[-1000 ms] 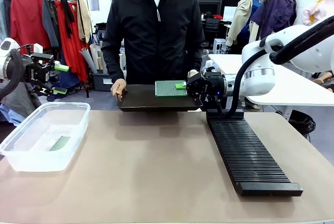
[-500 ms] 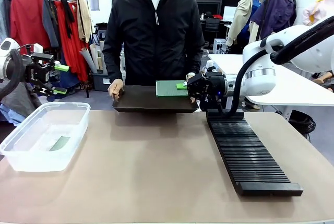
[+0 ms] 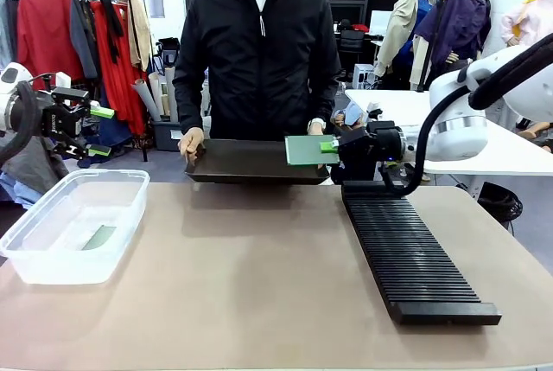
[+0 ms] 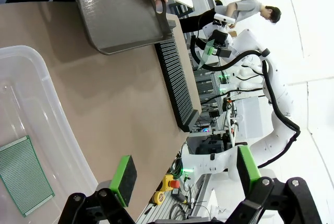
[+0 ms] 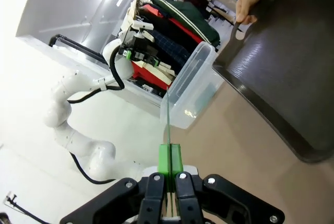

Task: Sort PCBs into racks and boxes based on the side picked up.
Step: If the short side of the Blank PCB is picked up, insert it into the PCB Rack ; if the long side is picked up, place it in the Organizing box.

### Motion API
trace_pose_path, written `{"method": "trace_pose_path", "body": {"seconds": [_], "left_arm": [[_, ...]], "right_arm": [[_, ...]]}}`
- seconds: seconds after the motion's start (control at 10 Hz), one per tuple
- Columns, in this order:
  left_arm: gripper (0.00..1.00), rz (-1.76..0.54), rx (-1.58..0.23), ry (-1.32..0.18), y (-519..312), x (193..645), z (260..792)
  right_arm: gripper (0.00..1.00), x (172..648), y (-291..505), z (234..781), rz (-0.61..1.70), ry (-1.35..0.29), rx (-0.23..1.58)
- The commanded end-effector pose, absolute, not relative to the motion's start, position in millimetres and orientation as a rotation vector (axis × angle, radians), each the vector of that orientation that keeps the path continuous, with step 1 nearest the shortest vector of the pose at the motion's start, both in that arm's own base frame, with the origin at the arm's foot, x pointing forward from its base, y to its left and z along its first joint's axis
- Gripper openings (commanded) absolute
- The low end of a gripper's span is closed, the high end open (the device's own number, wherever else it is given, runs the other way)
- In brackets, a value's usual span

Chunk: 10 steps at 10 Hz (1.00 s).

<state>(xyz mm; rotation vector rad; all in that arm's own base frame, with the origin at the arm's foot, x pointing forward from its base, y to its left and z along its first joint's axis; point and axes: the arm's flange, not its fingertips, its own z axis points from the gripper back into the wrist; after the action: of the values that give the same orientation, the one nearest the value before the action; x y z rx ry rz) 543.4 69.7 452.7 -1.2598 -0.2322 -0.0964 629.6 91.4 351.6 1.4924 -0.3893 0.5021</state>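
Observation:
My right gripper (image 3: 330, 147) is shut on the edge of a green PCB (image 3: 310, 150), holding it level in the air just left of the far end of the black slotted rack (image 3: 411, 254). The right wrist view shows that PCB (image 5: 168, 125) edge-on between the green pads (image 5: 170, 159). A person holds a shallow black tray (image 3: 251, 162) by both ends at the far side. My left gripper (image 3: 102, 133) is open at the far left, above the clear box (image 3: 76, 224). A second PCB (image 4: 25, 174) lies flat in the box (image 4: 31, 130).
The person's hands (image 3: 193, 140) grip the tray's ends, close to my right gripper. A clothes rail (image 3: 78, 34) stands behind the left arm. The brown tabletop (image 3: 259, 284) lies open between box and rack.
My right gripper has drawn back to the right with the PCB, carrying it sideways toward the rack's far end. The person has shifted the tray slightly left. The left arm is still.

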Motion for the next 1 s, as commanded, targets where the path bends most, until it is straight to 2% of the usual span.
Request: {"method": "trace_pose_path", "body": {"seconds": [0.0,0.4,0.6,0.9], "left_arm": [[1.00,-0.089,-1.253,-0.233,69.9,542.3,454.5],[1.00,-0.089,-1.253,-0.233,69.9,542.3,454.5],[1.00,-0.089,-1.253,-0.233,69.9,542.3,454.5],[1.00,-0.089,-1.253,-0.233,69.9,542.3,454.5]], "right_arm": [[0.00,632.7,68.1,349.3,0.550,-0.462,1.493],[0.00,626.0,14.1,345.1,0.591,-0.659,1.448],[0.00,619.0,-3.4,340.3,0.654,-0.733,1.333],[0.00,608.1,-25.7,341.3,0.777,-0.833,1.255]]}}
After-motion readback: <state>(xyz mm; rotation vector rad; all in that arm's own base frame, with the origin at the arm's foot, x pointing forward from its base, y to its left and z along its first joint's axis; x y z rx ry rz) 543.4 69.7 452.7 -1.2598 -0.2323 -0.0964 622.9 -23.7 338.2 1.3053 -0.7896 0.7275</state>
